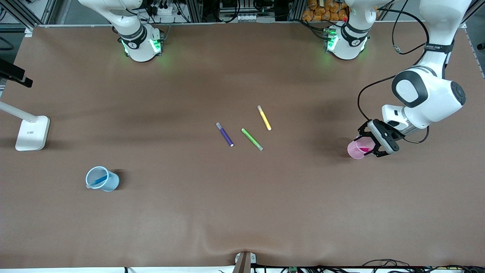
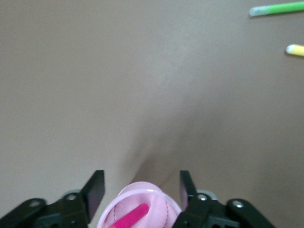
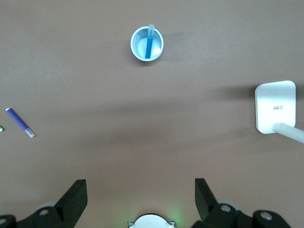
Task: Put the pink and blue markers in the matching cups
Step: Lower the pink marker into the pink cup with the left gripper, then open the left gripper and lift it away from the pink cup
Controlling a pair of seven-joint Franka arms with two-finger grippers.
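Observation:
The pink cup (image 1: 355,151) stands toward the left arm's end of the table, with the pink marker (image 1: 366,149) leaning inside it. My left gripper (image 1: 366,144) hangs over this cup, open. In the left wrist view the gripper (image 2: 141,185) has a dark finger (image 2: 96,190) off each side of the cup's rim (image 2: 156,190), and the marker (image 2: 130,216) lies free inside. The blue cup (image 1: 110,182) stands toward the right arm's end and holds the blue marker (image 1: 99,180). My right gripper (image 3: 141,190) is open and empty, high above the table; the blue cup (image 3: 139,50) and blue marker (image 3: 149,45) show far off.
Purple (image 1: 225,134), green (image 1: 252,139) and yellow (image 1: 264,118) markers lie loose mid-table. A white lamp base (image 1: 32,132) stands at the right arm's end, farther from the front camera than the blue cup. The brown mat has a straight front edge.

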